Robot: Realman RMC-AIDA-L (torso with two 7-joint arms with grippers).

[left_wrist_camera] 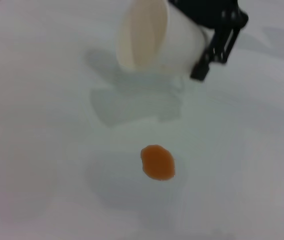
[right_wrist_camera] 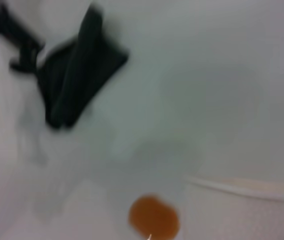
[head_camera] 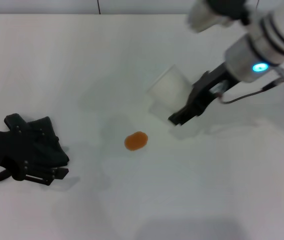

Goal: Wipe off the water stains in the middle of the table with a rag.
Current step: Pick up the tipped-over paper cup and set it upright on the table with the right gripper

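Observation:
The water stain (head_camera: 136,141) is a small orange oval blot in the middle of the white table (head_camera: 82,60); it also shows in the left wrist view (left_wrist_camera: 158,162) and the right wrist view (right_wrist_camera: 153,218). My left gripper (head_camera: 34,155) rests low at the table's left, open at the dark green rag (head_camera: 57,152), which lies bunched on the table and also shows in the right wrist view (right_wrist_camera: 77,80). My right gripper (head_camera: 182,116) is closing on a white paper cup (head_camera: 169,90), held tilted above the table just behind and to the right of the blot.
The tilted cup (left_wrist_camera: 157,37) points its mouth toward the left side, with the right gripper's fingers (left_wrist_camera: 217,45) on its wall. Its shadow falls on the table between cup and blot. The table's far edge (head_camera: 97,13) runs along the back.

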